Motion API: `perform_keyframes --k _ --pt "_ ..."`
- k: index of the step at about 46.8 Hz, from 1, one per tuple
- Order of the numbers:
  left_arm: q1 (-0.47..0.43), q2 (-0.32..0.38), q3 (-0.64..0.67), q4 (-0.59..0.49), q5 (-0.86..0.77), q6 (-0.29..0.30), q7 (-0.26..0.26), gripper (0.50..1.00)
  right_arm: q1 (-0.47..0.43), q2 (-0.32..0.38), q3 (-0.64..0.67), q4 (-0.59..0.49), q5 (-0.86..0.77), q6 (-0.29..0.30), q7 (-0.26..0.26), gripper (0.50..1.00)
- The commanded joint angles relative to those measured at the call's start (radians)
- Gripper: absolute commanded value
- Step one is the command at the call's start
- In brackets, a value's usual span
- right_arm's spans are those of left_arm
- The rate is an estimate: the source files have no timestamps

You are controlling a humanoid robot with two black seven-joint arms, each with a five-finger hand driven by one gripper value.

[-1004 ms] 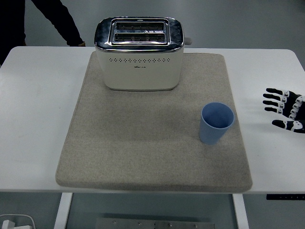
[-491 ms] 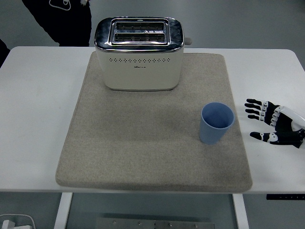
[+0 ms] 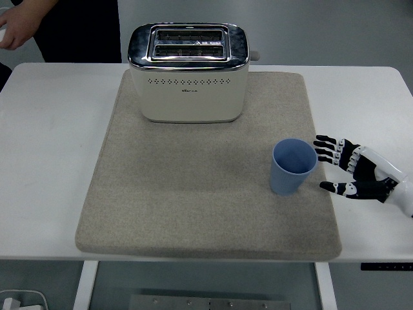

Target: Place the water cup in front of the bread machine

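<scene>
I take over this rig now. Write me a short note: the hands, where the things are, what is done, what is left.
Right hand: open, fingers spread, just right of the cup, not yet gripping it.
Left hand: not in view.
Cup: upright and empty on the right side of the mat, off to the right of the toaster and nearer the table's front edge.
Toaster: at the back of the mat.
Done: nothing placed.
Left: grasp the cup, set it in front of the toaster.

A lab or test room — a bare white table (image 3: 51,161) stands on plain grey floor (image 3: 310,29). A person (image 3: 61,29) stands behind — nothing homely.
</scene>
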Motion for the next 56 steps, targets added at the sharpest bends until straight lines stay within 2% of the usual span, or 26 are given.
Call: perform_keyframes --k 1,29,56 --pt "0.000 0.000 0.000 0.000 0.000 0.000 0.000 1.000 0.000 0.013 -0.002 -0.001 0.000 -0.006 -0.001 0.928" --pt "0.000 0.000 0.000 0.000 0.000 0.000 0.000 1.000 0.005 0.122 -0.011 -0.034 -0.013 -0.029 -0.013 0.928" --pt "0.000 0.000 0.000 0.000 0.000 0.000 0.000 1.000 0.015 0.174 -0.013 -0.074 -0.014 -0.029 -0.015 0.928"
